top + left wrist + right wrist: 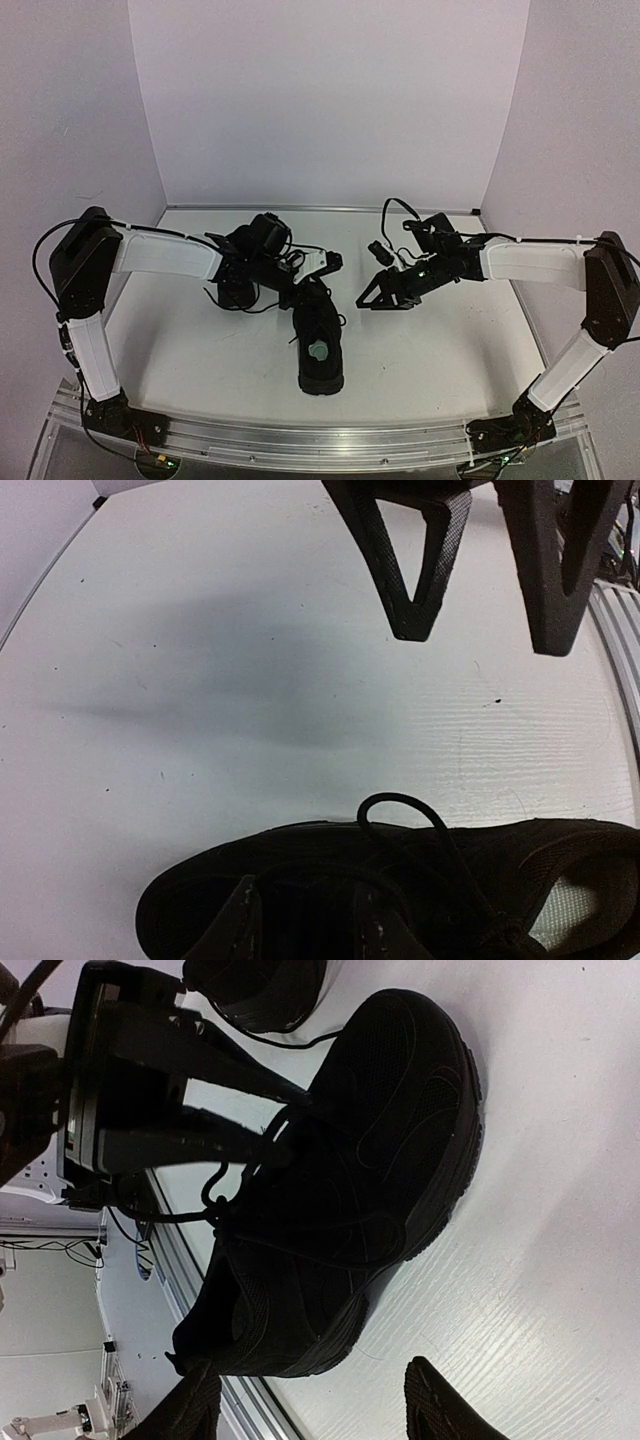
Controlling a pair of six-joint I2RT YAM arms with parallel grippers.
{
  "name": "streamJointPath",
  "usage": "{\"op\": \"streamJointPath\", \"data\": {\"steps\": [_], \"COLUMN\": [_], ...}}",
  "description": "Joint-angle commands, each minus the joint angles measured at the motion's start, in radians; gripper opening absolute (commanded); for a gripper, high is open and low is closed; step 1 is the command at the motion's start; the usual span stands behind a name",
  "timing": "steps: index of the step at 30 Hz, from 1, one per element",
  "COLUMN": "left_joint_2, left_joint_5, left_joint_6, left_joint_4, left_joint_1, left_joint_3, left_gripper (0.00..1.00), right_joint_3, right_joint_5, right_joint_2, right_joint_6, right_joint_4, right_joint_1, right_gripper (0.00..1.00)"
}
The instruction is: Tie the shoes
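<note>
Seen from above, the black low-top sneaker with a pale patch inside (322, 372) lies mid-table toward the near edge. The second black sneaker (238, 288) is nearer the far-left corner. The left gripper (303, 293) sits over the nearer shoe's laces, with the right gripper (372, 298) just beside it. The left wrist view shows a thin black lace loop (393, 796) standing up and this gripper's fingers (240, 925) narrowly parted. The right wrist view shows its own fingers (440, 1415) wide apart, holding nothing.

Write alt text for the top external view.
A black sneaker lies on the white table, the left gripper down at its laces and the right gripper open just beside it. A second black sneaker sits behind, partly under the left arm.
</note>
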Motion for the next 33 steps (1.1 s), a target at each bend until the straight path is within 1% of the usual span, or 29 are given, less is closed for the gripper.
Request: {"op": "streamJointPath", "data": {"steps": [1, 3, 7, 13, 16, 17, 19, 21, 23, 25, 27, 29, 33], "left_joint_2": [-0.068, -0.092, -0.163, -0.236, -0.256, -0.267, -0.307, -0.368, -0.445, -0.509, -0.541, -0.54, -0.521], "left_joint_5": [-0.035, -0.1, -0.179, -0.297, -0.33, -0.323, -0.254, -0.155, -0.09, -0.069, -0.043, -0.025, -0.057], "left_joint_6": [-0.041, -0.077, -0.151, -0.22, -0.246, -0.255, -0.258, -0.252, -0.262, -0.271, -0.282, -0.283, -0.275], "left_joint_4": [0.021, 0.022, 0.034, 0.03, 0.013, -0.005, -0.042, -0.044, -0.016, -0.006, 0.003, -0.003, -0.005], "left_joint_1": [0.006, 0.018, 0.05, 0.071, 0.083, 0.085, 0.086, 0.081, 0.071, 0.064, 0.06, 0.052, 0.037], "left_joint_3": [-0.028, -0.039, -0.058, -0.061, -0.053, -0.052, -0.07, -0.137, -0.248, -0.312, -0.359, -0.37, -0.369], "left_gripper": [0.42, 0.52, 0.73, 0.84, 0.85, 0.84, 0.78, 0.7, 0.67, 0.65, 0.67, 0.7, 0.72], "right_joint_3": [0.002, 0.005, 0.019, 0.035, 0.037, 0.039, 0.046, 0.055, 0.071, 0.098, 0.143, 0.2, 0.321], "right_joint_5": [-0.002, -0.006, -0.016, -0.035, -0.036, -0.035, -0.039, -0.043, -0.04, -0.036, -0.043, -0.034, -0.013], "right_joint_2": [-0.001, 0.009, 0.031, 0.063, 0.078, 0.083, 0.095, 0.109, 0.128, 0.148, 0.179, 0.226, 0.325], "right_joint_6": [-0.026, -0.03, -0.037, -0.051, -0.055, -0.057, -0.06, -0.06, -0.059, -0.051, -0.033, -0.015, 0.009], "right_joint_4": [0.007, 0.01, 0.02, 0.033, 0.04, 0.042, 0.045, 0.051, 0.057, 0.07, 0.085, 0.09, 0.088], "right_joint_1": [-0.005, -0.005, -0.005, -0.004, -0.004, -0.005, -0.005, -0.005, -0.005, -0.004, -0.004, -0.003, 0.011], "right_gripper": [0.59, 0.59, 0.59, 0.59, 0.59, 0.59, 0.58, 0.57, 0.57, 0.57, 0.57, 0.57, 0.56]}}
